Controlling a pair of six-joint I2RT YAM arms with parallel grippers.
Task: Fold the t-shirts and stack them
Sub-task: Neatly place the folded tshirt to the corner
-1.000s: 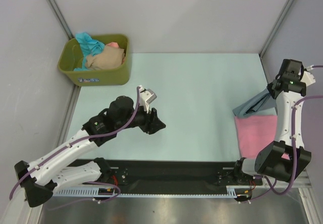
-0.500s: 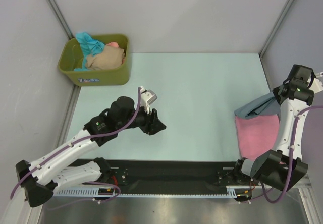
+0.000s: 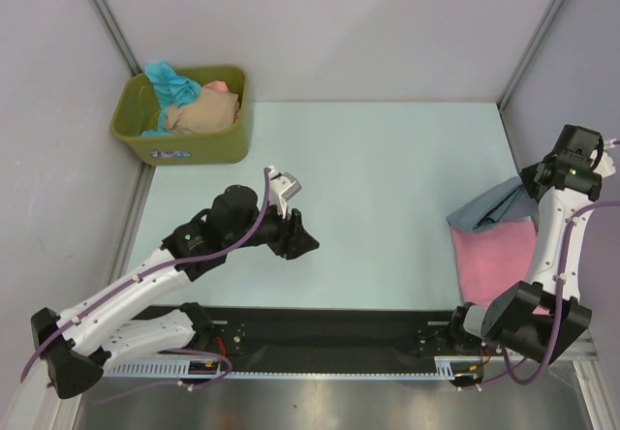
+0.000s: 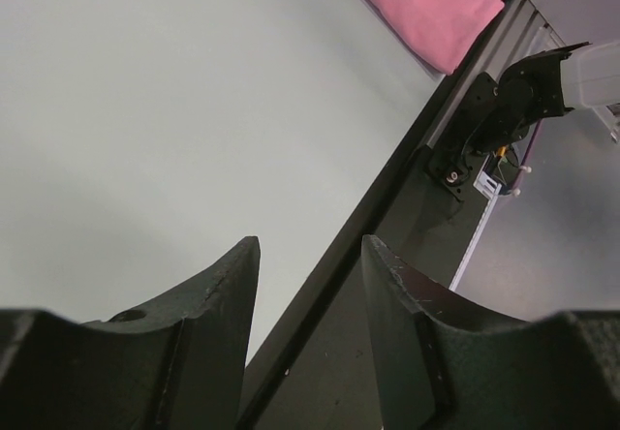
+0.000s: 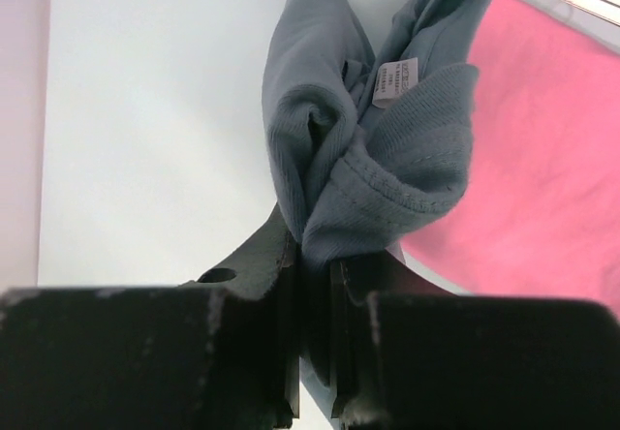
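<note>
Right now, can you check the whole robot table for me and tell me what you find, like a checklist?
Surface: pale green table, flat, no spills seen.
Job's things: grey-blue t-shirt bunched up, one end lifted, its low end at the far edge of the flat pink t-shirt; teal t-shirt, beige t-shirt and salmon t-shirt crumpled in the tub.
Clutter: nothing seen.
Grippers: left gripper open and empty above the table; right gripper shut on the grey-blue t-shirt.
Cables: purple cables run along both arms; no snag seen.
Surroundings: grey walls; black rail at the near edge.
</note>
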